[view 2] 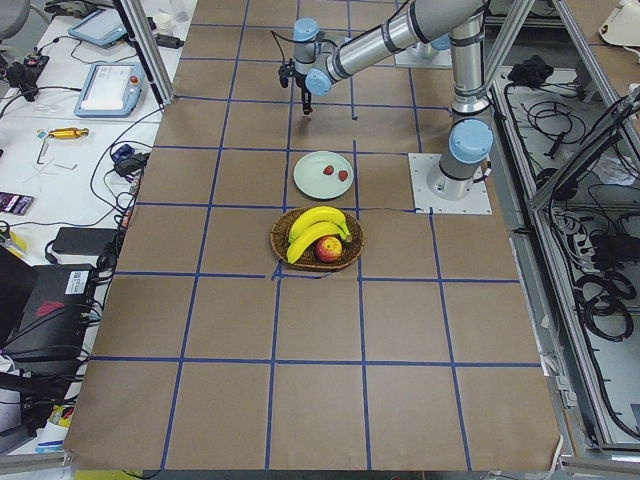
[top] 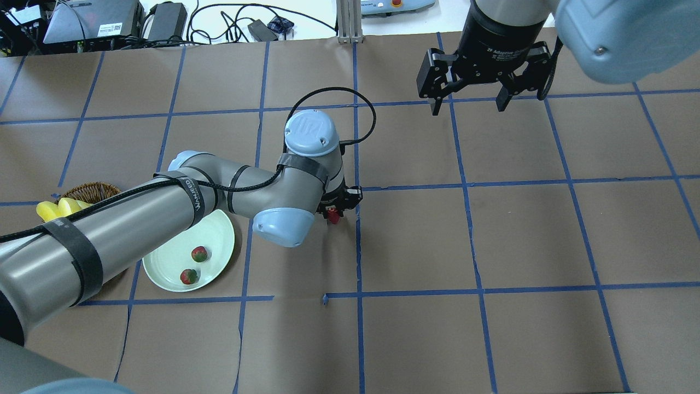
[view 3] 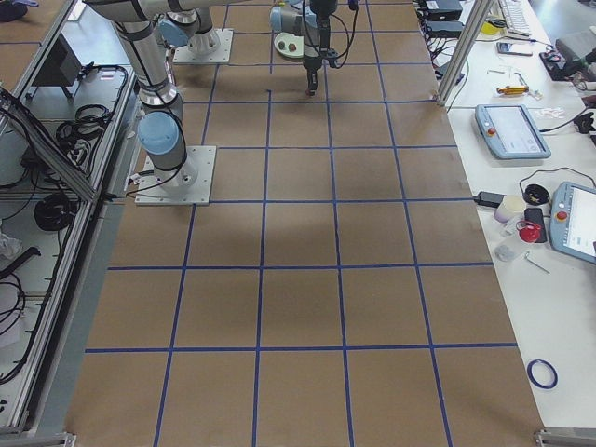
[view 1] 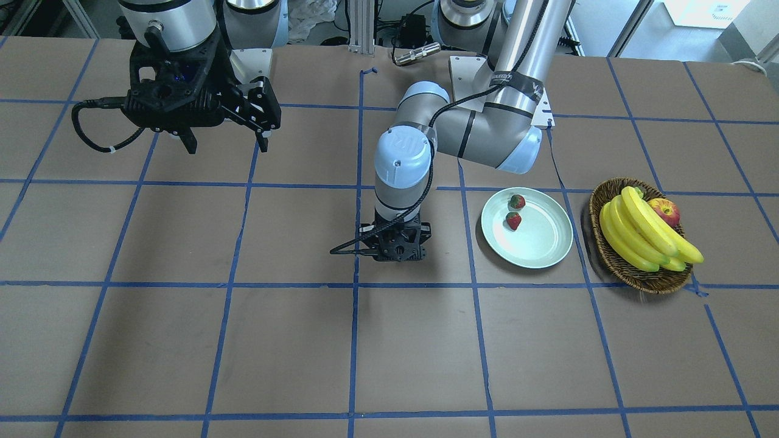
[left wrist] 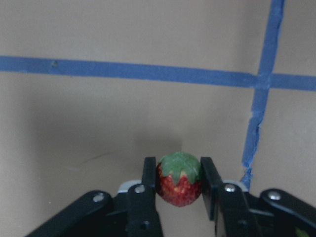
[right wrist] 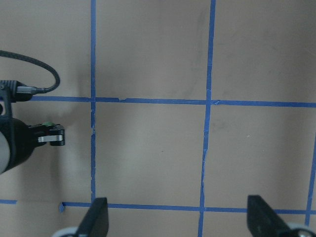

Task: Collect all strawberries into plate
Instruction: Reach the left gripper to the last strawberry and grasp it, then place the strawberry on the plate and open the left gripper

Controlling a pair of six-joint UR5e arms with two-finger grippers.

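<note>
My left gripper (left wrist: pixel 178 181) is shut on a red strawberry (left wrist: pixel 178 177) with a green cap, held just above the brown table near a blue tape crossing. From overhead the berry (top: pixel 332 215) peeks out under the left wrist. The mint-green plate (top: pixel 219 232) lies to the left of it and holds two strawberries (top: pixel 199 253) (top: pixel 189 276). In the front-facing view the plate (view 1: pixel 541 243) lies right of the left gripper (view 1: pixel 397 252). My right gripper (top: pixel 469 101) hangs open and empty high over the far right of the table.
A brown wicker basket (view 1: pixel 614 258) with bananas (view 1: pixel 639 234) and a red-yellow apple (view 1: pixel 664 212) stands beside the plate on its outer side. The table is brown paper with blue tape grid lines (top: pixel 358 262).
</note>
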